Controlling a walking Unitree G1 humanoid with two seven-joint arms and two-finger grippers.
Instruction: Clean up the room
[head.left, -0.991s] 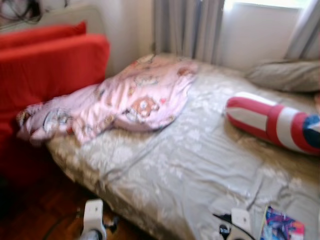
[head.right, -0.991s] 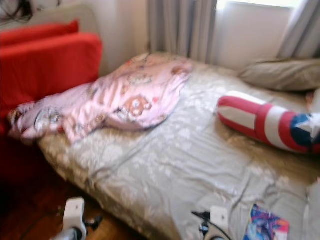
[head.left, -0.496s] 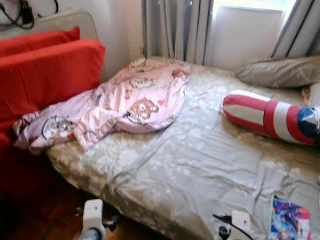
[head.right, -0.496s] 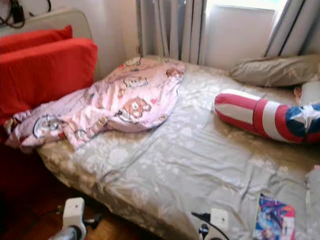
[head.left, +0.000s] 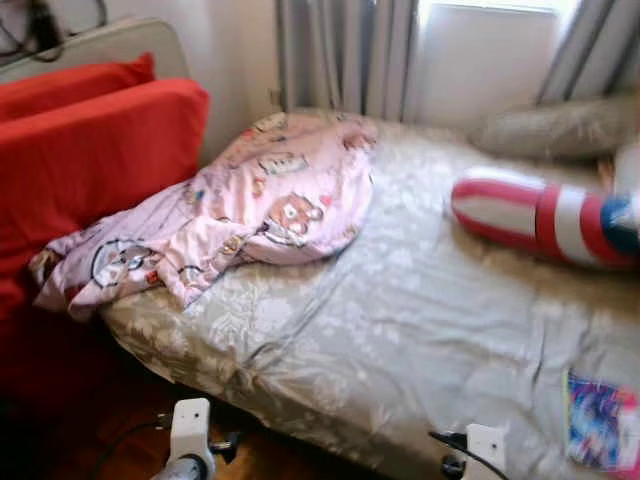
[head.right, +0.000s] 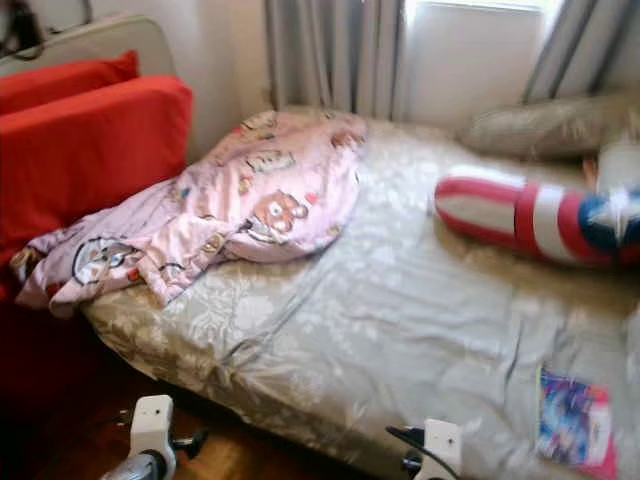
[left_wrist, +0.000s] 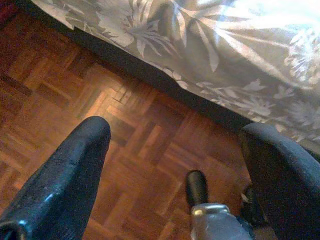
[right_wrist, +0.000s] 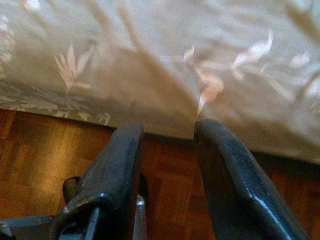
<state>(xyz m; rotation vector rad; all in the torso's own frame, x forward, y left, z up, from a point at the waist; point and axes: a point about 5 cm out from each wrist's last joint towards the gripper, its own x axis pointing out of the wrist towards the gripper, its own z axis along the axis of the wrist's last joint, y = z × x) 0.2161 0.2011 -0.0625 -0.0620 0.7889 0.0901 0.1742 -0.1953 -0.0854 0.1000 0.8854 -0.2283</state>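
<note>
Two pincers, left pincer spread wide, right pincer slightly apart, both empty, low over parquet floor beside the bed, presumably mid-approach; farther along the bed, crumpled pink blanket, striped bolster, likely awaiting tidying.

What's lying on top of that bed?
On the bed: a crumpled pink blanket, a striped bolster, a grey pillow and a colourful booklet. Anything under the blanket is hidden.

Pink cartoon-print blanket on grey floral-sheeted bed, left side; red sofa further left; striped red-white bolster & magazine right.
</note>
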